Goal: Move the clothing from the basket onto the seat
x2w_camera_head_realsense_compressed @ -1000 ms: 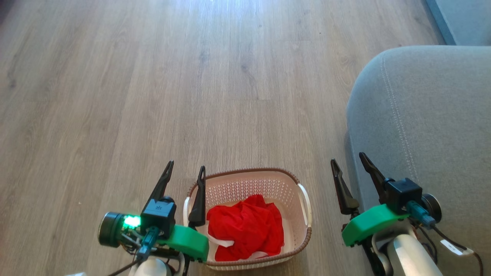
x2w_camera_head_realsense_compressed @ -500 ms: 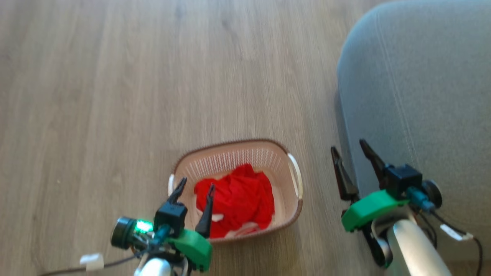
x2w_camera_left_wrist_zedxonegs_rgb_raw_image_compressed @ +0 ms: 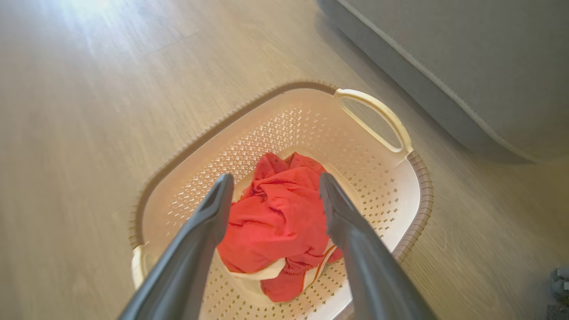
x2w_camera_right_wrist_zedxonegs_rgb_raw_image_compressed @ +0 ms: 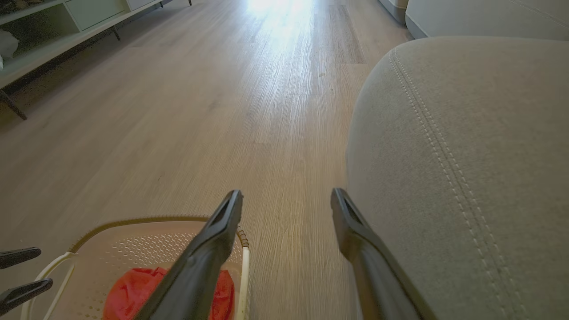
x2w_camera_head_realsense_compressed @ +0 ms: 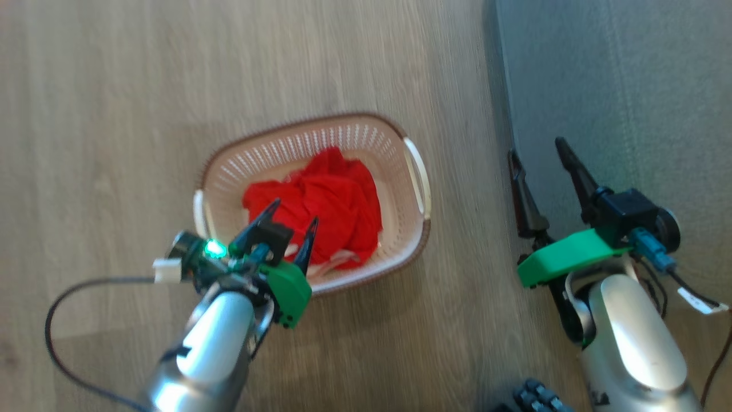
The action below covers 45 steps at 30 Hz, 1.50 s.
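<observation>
The cream basket (x2w_camera_head_realsense_compressed: 400,171) with a brown braided rim stands on the wood floor. A crumpled heap of red clothing (x2w_camera_head_realsense_compressed: 320,197) with white trim lies inside it, also seen in the left wrist view as clothing (x2w_camera_left_wrist_zedxonegs_rgb_raw_image_compressed: 275,218) inside the basket (x2w_camera_left_wrist_zedxonegs_rgb_raw_image_compressed: 400,195). My left gripper (x2w_camera_head_realsense_compressed: 294,212) hovers open above the near part of the red heap, its fingers straddling the fabric without touching it. My right gripper (x2w_camera_head_realsense_compressed: 537,154) is open beside the edge of the grey seat (x2w_camera_head_realsense_compressed: 629,86), well right of the basket. The right wrist view shows the seat (x2w_camera_right_wrist_zedxonegs_rgb_raw_image_compressed: 480,155) and the basket (x2w_camera_right_wrist_zedxonegs_rgb_raw_image_compressed: 146,235) at lower left.
Wood floor (x2w_camera_head_realsense_compressed: 114,86) surrounds the basket. A black cable (x2w_camera_head_realsense_compressed: 63,303) loops from my left arm over the floor. A dark ribbed object (x2w_camera_head_realsense_compressed: 537,395) sits at the bottom edge. A low shelf unit (x2w_camera_right_wrist_zedxonegs_rgb_raw_image_compressed: 53,26) stands far off at the upper left of the right wrist view.
The head camera has tilted down, so the whole picture has shifted. My left gripper has moved from beside the basket's left rim to over the red clothing. The right gripper has moved lower by the seat.
</observation>
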Motion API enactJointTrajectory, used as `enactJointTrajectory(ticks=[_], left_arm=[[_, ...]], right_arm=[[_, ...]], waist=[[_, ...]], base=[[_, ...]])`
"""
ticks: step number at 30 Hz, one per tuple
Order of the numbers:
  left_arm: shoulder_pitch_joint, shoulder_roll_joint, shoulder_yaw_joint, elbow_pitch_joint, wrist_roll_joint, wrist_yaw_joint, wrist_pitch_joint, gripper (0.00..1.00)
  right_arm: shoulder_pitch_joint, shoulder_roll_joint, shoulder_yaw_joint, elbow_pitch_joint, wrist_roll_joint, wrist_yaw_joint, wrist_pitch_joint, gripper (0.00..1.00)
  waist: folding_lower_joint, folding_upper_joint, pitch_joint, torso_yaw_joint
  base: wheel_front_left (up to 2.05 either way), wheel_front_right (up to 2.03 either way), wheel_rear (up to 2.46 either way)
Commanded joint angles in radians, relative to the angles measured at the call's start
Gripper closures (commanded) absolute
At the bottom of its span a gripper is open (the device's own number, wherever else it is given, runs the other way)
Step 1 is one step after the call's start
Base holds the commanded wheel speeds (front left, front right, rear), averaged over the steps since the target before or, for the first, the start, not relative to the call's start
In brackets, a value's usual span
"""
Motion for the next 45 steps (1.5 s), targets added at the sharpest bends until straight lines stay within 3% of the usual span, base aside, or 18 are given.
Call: enactJointTrajectory(ticks=[1,8,15,21,36,37,38,39,41,45], left_arm=[[-0.034,0.019,0.004,0.027,0.023,-0.012,-0.010,0.00],[-0.163,0.018,-0.039,0.218,0.054,-0.026,-0.010,0.00],[-0.278,0.035,-0.065,0.364,0.080,0.012,-0.010,0.00],[-0.371,0.058,-0.055,0.481,0.080,0.090,-0.010,0.00],[-0.492,0.110,-0.067,0.566,0.059,0.051,0.110,0.00],[-0.493,0.109,-0.062,0.566,0.050,0.041,0.123,0.49],[-0.495,0.108,-0.061,0.567,0.045,0.030,0.131,0.80],[-0.496,0.107,-0.064,0.567,0.043,0.018,0.134,1.00],[-0.498,0.104,-0.070,0.568,0.040,-0.003,0.129,1.00],[-0.500,0.101,-0.079,0.569,0.037,-0.004,0.106,1.00]], right_arm=[[-0.012,-0.008,0.012,-0.034,-0.004,0.007,-0.009,0.00],[-0.040,-0.008,0.026,-0.047,0.000,0.007,-0.009,0.00],[-0.064,-0.008,0.058,-0.076,0.034,0.007,-0.009,0.00],[-0.064,-0.008,0.089,-0.095,0.051,0.007,-0.009,0.00],[-0.070,-0.008,0.133,-0.131,0.086,0.007,-0.009,0.00],[-0.070,-0.008,0.131,-0.134,0.085,0.007,-0.009,0.00],[-0.070,-0.008,0.130,-0.137,0.084,0.007,-0.009,0.00],[-0.070,-0.008,0.128,-0.139,0.082,0.007,-0.009,0.00],[-0.073,-0.008,0.126,-0.138,0.078,0.007,-0.009,0.00],[-0.086,-0.008,0.127,-0.136,0.077,0.007,-0.009,0.00]], waist=[[-0.0003,0.0000,0.115,-0.049],[-0.0003,0.0000,0.211,-0.086],[-0.0003,0.0000,0.303,-0.136],[-0.0003,0.0000,0.370,-0.169],[-0.0003,0.0000,0.458,-0.201],[-0.0003,0.0000,0.460,-0.200],[-0.0003,0.0000,0.461,-0.199],[-0.0003,0.0000,0.461,-0.198],[-0.0003,0.0000,0.462,-0.196],[-0.0003,0.0000,0.455,-0.193]], base=[[0.00,0.00,0.00],[0.00,0.00,0.00],[0.00,0.00,0.00],[0.00,0.00,0.00],[0.00,0.00,0.00],[0.00,0.00,0.00],[0.00,0.00,0.00],[0.00,0.00,0.00],[0.00,0.00,0.00],[0.00,0.00,0.00]])
